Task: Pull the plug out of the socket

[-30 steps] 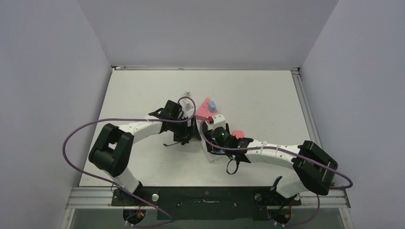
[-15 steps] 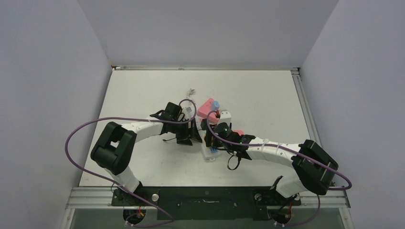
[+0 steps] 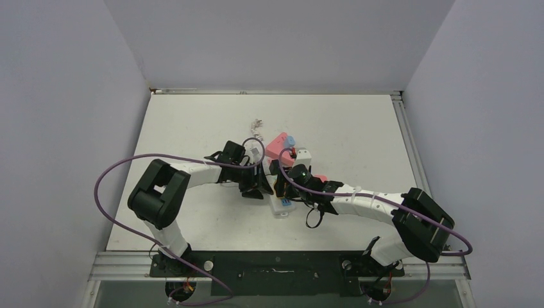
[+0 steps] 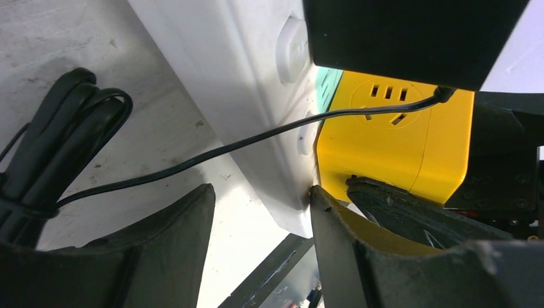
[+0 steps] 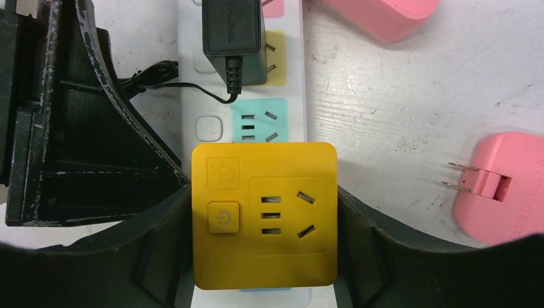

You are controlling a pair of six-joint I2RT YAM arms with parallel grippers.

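The socket (image 4: 224, 77) lay near the middle of the table (image 3: 359, 128), its long side running from about 11 o'clock to 5 o'clock in the top view. A yellow cube plug (image 5: 276, 192) sat on it, covering one outlet near the strip's near end.

The right gripper (image 5: 264, 244) was clamped on this yellow cube plug, one finger pressed to each flank. At 12 o'clock from the cube in the right wrist view came a bare teal outlet (image 5: 256, 122), then a black adapter (image 5: 232, 29) seated in a yellow outlet. The adapter's thin black cord (image 4: 192, 163) ran off the strip's edge toward a bundled coil (image 4: 51, 147) on the table.

The left gripper (image 4: 260, 192) stood at 9 to 10 o'clock of the cube, its fingers spread, with the strip's white side wall between them. Whether they touched it could not be told.

A loose pink plug (image 5: 497, 189) lay on the table at 3 o'clock, prongs pointing at the cube.
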